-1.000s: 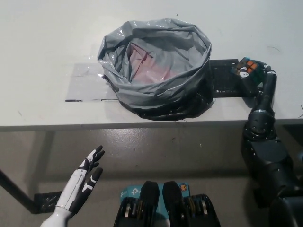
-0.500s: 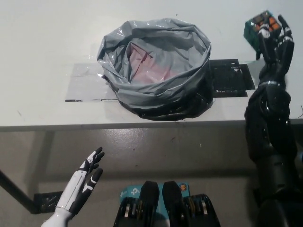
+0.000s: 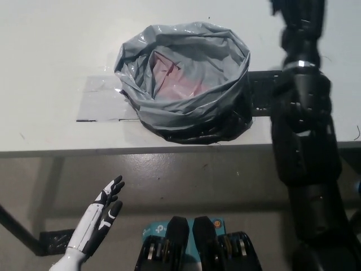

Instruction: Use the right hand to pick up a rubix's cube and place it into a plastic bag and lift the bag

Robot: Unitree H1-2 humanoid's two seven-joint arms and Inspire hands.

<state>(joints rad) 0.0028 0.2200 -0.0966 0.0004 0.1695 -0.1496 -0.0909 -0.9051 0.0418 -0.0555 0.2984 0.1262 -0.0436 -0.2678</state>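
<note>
I am seeing my black right arm [image 3: 302, 130] reaching up past the picture's top edge, hiding its hand and the cube; I cannot tell its fingers' state. The grey plastic bag [image 3: 183, 82] is sitting open on the white tabletop [image 3: 51, 56]. My white left hand [image 3: 96, 223] is resting low, fingers apart.

plastic bag [image 3: 183, 84] open on table [image 3: 51, 56] | left robot hand [image 3: 98, 217] open, low

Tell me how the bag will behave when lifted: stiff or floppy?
Likely floppy: the bag is thin, crinkled grey film with a rolled-down rim. It probably sags and closes in once raised. It looks light, so it may slide on the table.
</note>
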